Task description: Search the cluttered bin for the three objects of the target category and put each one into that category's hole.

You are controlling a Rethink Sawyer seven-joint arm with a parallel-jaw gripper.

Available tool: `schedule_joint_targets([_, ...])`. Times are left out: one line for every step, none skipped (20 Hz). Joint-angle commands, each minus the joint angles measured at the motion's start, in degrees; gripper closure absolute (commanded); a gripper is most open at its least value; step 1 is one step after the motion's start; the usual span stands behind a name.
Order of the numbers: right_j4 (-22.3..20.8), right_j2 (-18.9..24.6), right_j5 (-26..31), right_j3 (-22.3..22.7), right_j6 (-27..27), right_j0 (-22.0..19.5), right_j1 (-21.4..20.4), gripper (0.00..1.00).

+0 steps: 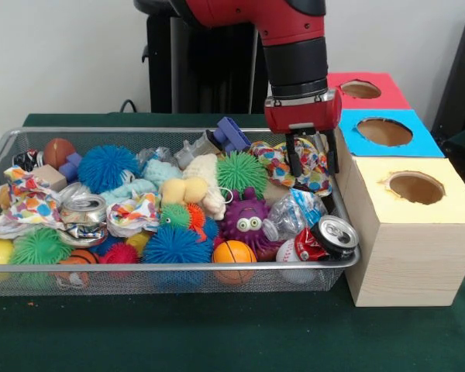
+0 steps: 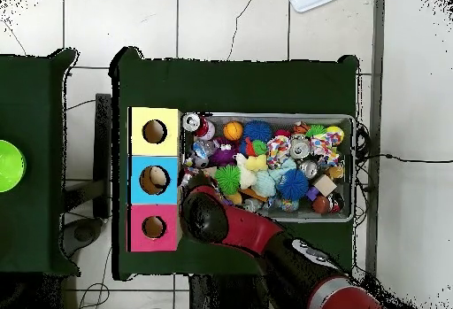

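Note:
The wire mesh bin (image 1: 178, 266) is full of toys. One wrinkly clear plastic bottle (image 1: 294, 213) with a bluish label lies near the bin's right front corner, next to a purple toy; I cannot pick out other bottles. My gripper (image 1: 311, 161) hangs open and empty over the bin's right end, just above a polka-dot paper wad (image 1: 279, 161) and behind the bottle. The red-topped hole (image 1: 360, 89) is the farthest of three boxes to the right of the bin. In the overhead view the arm (image 2: 205, 219) hides the gripper, near the red box (image 2: 154, 227) and the bin (image 2: 352, 168).
A blue-topped hole (image 1: 384, 132) and a yellow-topped hole (image 1: 416, 187) sit in front of the red one. Drink cans (image 1: 335, 235) (image 1: 85, 209), spiky balls, a small basketball (image 1: 234, 253) and more paper wads (image 1: 27, 203) fill the bin.

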Motion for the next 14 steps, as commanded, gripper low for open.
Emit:
schedule_joint_targets([2.4, 3.4, -2.8, -3.0, 16.1, -0.4, 2.7, 0.00])
schedule_joint_targets([2.1, 3.3, -3.0, -3.1, 16.0, -0.3, 2.7, 0.00])
schedule_joint_targets([2.0, 3.1, -2.9, -3.5, 15.8, -0.4, 2.7, 0.00])
schedule_joint_targets([1.9, 3.0, -2.8, -4.0, 15.7, -0.4, 2.7, 0.00])
schedule_joint_targets([1.6, 3.0, -2.8, -4.3, 15.4, -0.6, 2.7, 0.00])
schedule_joint_targets([1.5, 2.8, -2.7, -4.8, 15.0, -0.6, 2.8, 0.00])
schedule_joint_targets([1.4, 2.7, -2.5, -5.3, 14.5, -0.6, 3.0, 0.00])
schedule_joint_targets([1.3, 2.5, -2.3, -5.8, 14.1, -0.7, 3.1, 0.00])
schedule_joint_targets([1.2, 2.6, -2.2, -6.5, 13.8, -0.9, 3.6, 0.00])
schedule_joint_targets([1.0, 2.6, -2.0, -7.1, 13.4, -1.1, 4.0, 0.00])
schedule_joint_targets([0.8, 2.6, -1.9, -7.8, 12.9, -1.3, 4.4, 0.00])
schedule_joint_targets([0.7, 2.6, -1.6, -8.2, 12.6, -1.4, 4.7, 0.00])
schedule_joint_targets([0.5, 2.7, -1.4, -8.5, 12.3, -1.6, 4.8, 0.00])
schedule_joint_targets([0.3, 2.7, -1.2, -8.8, 12.1, -1.9, 4.9, 0.00])
